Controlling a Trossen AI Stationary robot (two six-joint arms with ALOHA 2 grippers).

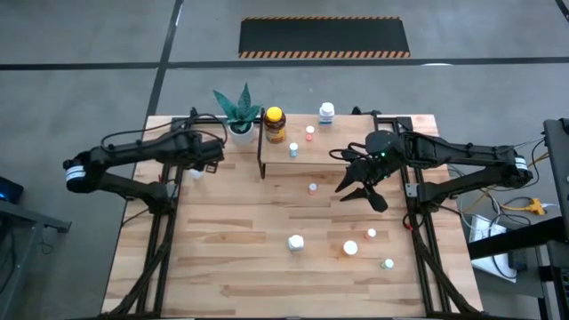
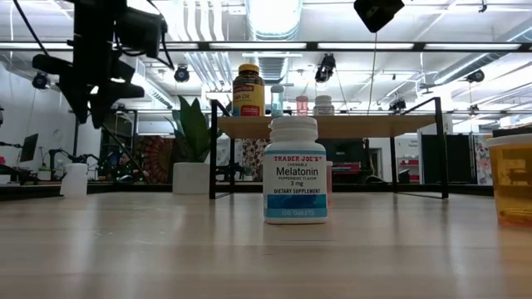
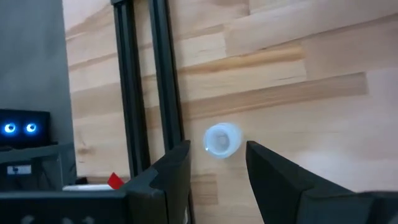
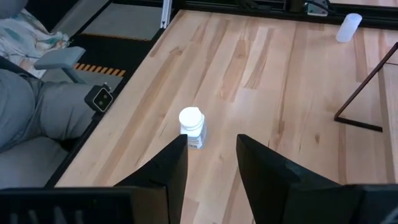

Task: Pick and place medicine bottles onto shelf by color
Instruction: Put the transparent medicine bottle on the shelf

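The shelf [image 1: 307, 160] stands at the table's far middle and carries the amber bottle with a yellow cap [image 1: 275, 124] and three small bottles [image 1: 310, 132]. Several small bottles stand loose on the table's near right [image 1: 350, 248]. My left gripper [image 1: 199, 164] is open and hovers above a white bottle [image 3: 222, 139] standing left of the shelf; the bottle also shows in the low view [image 2: 75, 178]. My right gripper [image 1: 360, 191] is open in the air right of the shelf's front, pointing toward a white-capped bottle [image 4: 192, 127] labelled Melatonin [image 2: 295, 170].
A white pot with a green plant [image 1: 238, 114] stands left of the shelf's far end. The arms' black frame rails [image 3: 143, 93] run along both table sides. A person in grey [image 4: 25, 106] sits beyond the table's edge. An orange container [image 2: 511, 178] stands near the low camera.
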